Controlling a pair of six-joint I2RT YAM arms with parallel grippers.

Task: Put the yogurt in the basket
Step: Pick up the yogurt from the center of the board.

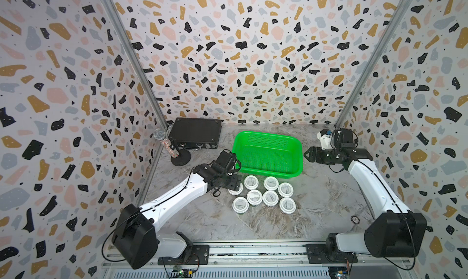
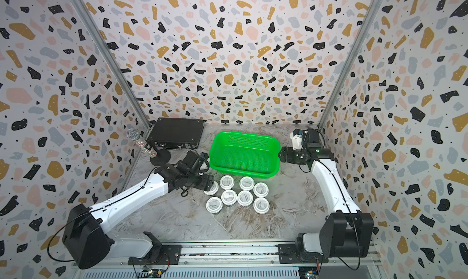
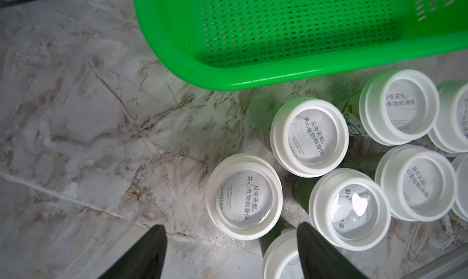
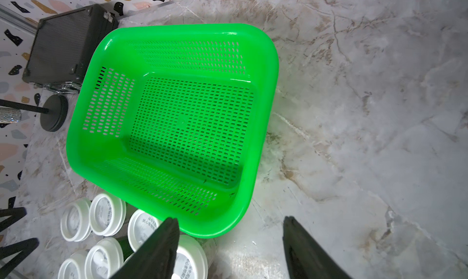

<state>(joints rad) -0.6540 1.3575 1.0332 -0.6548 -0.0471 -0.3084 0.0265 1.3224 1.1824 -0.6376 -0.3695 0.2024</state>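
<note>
The basket (image 4: pixel 271 87) is glossy green plastic, smooth at the rim. The yogurt (image 3: pixel 244 198) has smooth white plastic lids with a soft sheen. My left hand (image 3: pixel 230 227) looks matt black over the marble-patterned, faintly shiny desk (image 3: pixel 76 113).

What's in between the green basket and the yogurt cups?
Nothing but a thin strip of bare marble table. The left wrist view shows it best, between the basket rim and the nearest yogurt cups.
</note>
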